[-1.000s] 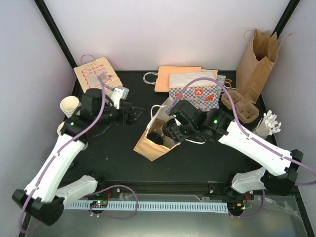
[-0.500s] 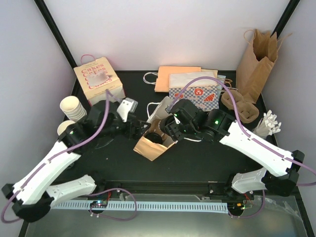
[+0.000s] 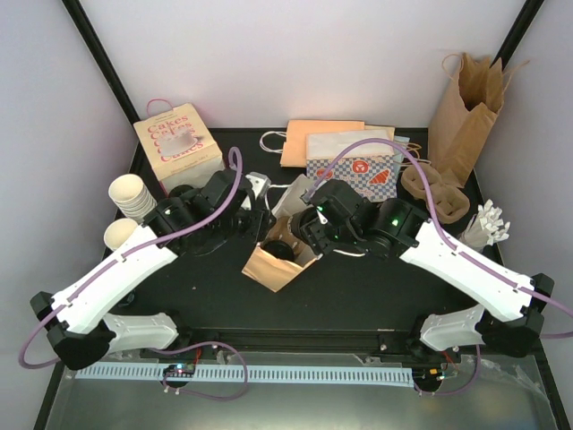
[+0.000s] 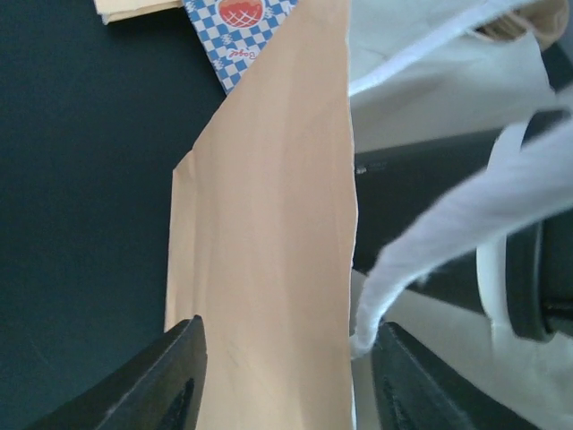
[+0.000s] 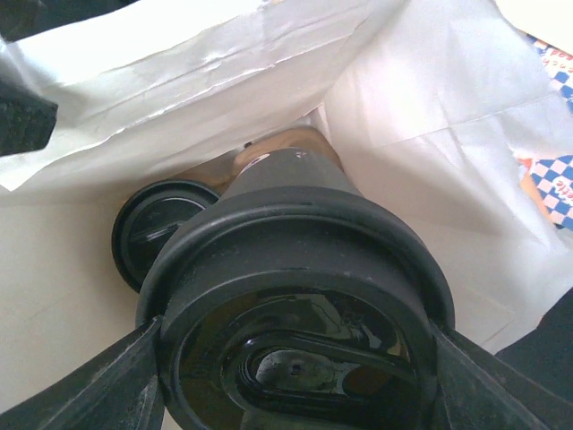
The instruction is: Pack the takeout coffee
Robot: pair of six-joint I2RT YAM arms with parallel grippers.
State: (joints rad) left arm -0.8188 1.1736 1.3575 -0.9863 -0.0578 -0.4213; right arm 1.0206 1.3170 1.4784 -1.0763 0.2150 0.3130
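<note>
Reaching into bag (image 3: 269,265): R claw (image 5: 295,387) clamped on coffee (image 5: 295,269) | L claw (image 4: 291,369) apart astride rim

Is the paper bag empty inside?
No, a black lid lies inside the bag, beside the held takeout coffee.

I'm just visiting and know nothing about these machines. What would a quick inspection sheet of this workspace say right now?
Surface: black table; spills: nothing seen.
Job's things: takeout coffee in the mouth of the paper bag, which stands upright; a second black lid sits deeper inside.
Clutter: Cakes box, stacked cups, flat bags, cup carrier, tall brown bag.
End effectors: right end effector shut on the takeout coffee; left end effector open astride the bag's wall.
Cables: purple cables loop over both arms.
Surroundings: white walls, black frame posts.
</note>
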